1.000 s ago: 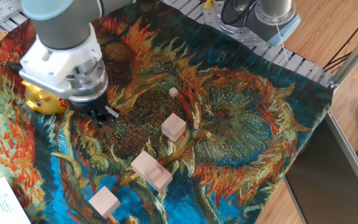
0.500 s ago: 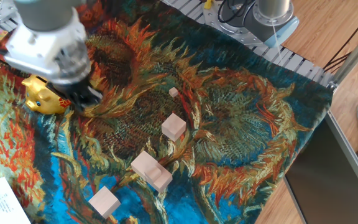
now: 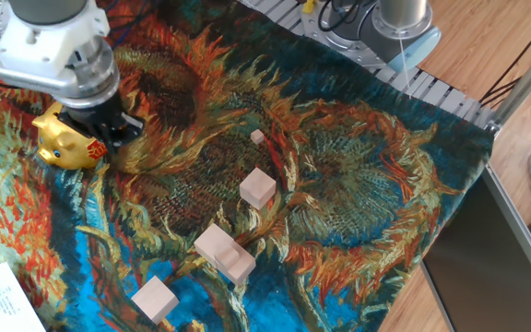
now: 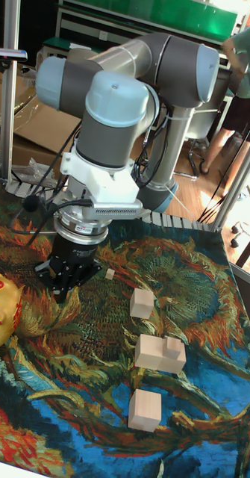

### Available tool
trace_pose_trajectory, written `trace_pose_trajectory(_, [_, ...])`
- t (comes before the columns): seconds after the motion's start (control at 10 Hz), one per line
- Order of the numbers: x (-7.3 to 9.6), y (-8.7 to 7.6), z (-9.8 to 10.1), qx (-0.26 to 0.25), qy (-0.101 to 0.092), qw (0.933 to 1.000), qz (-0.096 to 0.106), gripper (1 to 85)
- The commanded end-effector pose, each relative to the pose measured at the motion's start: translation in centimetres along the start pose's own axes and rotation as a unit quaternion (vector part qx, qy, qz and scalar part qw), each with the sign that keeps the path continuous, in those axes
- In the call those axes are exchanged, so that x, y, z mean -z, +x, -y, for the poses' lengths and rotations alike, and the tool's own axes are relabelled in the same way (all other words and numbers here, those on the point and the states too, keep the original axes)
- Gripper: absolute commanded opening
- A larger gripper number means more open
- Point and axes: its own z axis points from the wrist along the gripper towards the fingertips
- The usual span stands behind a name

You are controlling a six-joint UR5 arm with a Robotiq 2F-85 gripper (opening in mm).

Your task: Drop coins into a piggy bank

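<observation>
At the left edge of the patterned cloth on the bench sits the piggy bank (image 3: 65, 145), snout pointing left. The tool (image 3: 111, 129) hangs just right of its back, slightly above; whether its fingers pinch a coin, or how far apart they stand, I cannot tell. Wooden blocks (image 3: 257, 188) lie farther right.

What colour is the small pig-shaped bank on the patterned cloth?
Shiny gold pig-shaped bank with red markings, best seen in the fixed view.
</observation>
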Motion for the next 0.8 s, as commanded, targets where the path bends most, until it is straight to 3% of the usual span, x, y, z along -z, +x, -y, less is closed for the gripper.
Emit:
trace_pose_trajectory(0.0, [0.1,1.7,3.0,0.091,0.016,0.9957,-0.008,1.3])
trace_pose_trajectory(0.1, [0.0,1.3,2.5,0.077,0.006,0.9970,-0.001,1.3])
trace_pose_trajectory(0.2, [0.0,0.7,1.2,0.059,-0.016,0.9980,0.011,1.3])
trace_pose_trajectory(0.3, [0.0,0.7,0.6,0.054,-0.029,0.9981,0.011,1.3])
trace_pose_trajectory(0.7, [0.0,1.4,0.5,0.045,-0.031,0.9985,-0.002,1.3])
